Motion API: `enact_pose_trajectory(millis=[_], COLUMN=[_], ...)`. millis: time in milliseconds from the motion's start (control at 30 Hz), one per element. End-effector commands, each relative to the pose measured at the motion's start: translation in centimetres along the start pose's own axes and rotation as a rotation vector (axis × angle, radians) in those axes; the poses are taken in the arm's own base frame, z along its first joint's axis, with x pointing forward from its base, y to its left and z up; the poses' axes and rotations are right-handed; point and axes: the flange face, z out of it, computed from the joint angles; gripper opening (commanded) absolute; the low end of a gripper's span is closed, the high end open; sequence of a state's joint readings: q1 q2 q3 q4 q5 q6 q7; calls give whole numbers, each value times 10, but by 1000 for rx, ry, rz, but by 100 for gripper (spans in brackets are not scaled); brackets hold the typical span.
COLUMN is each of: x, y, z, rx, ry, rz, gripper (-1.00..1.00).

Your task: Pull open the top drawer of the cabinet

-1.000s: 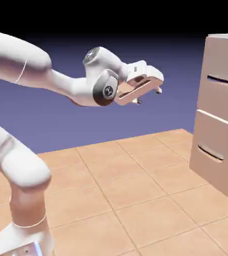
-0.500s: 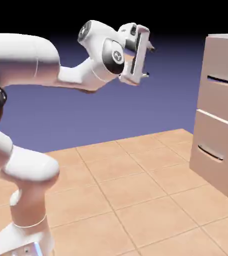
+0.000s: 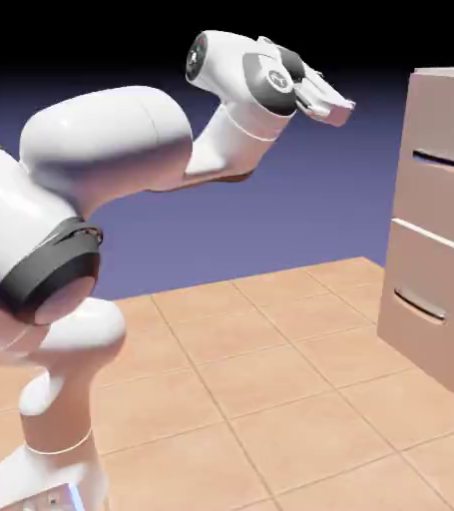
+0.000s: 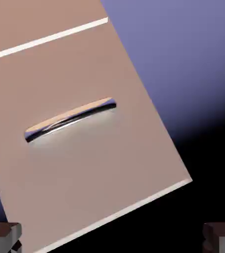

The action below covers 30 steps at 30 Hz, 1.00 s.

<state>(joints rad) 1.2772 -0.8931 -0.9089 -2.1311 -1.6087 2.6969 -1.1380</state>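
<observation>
My fingers (image 4: 4, 238) are spread wide with nothing between them, well apart from the cabinet (image 3: 438, 230). The top drawer (image 3: 442, 150) sits in the cabinet's upper half, closed, directly above the lower drawer (image 3: 428, 299). Its slim bar handle (image 3: 442, 160) runs across the cabinet's front, and my hand is raised before that front, to its left in the exterior view.

You've got a tiled floor (image 3: 270, 399), orange-tan squares with thin, lighter lines between them. Cabinet (image 3: 440, 230) stands upright directly on it at the exterior view's right; your robot arm's base (image 3: 46, 479) is at the lower left, its bottom cut off by the frame.
</observation>
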Motion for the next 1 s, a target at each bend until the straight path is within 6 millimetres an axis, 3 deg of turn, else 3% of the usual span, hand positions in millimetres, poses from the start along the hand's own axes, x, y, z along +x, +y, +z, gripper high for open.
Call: enact_pose_trajectory(millis=[0,233,467,667,900,967], x=[-3,-12,-4,21,71,73], y=[-2,-20,-46,-71,-103,-104], z=[6,56,120,179,248,250], rx=[-4,-6,35,93,174,177], ry=[-10,-81,-147,-193,-237,-239], rz=[-60,-478,-909,-1296,-1775,-1795], gripper=[0,0,0,0,0,0])
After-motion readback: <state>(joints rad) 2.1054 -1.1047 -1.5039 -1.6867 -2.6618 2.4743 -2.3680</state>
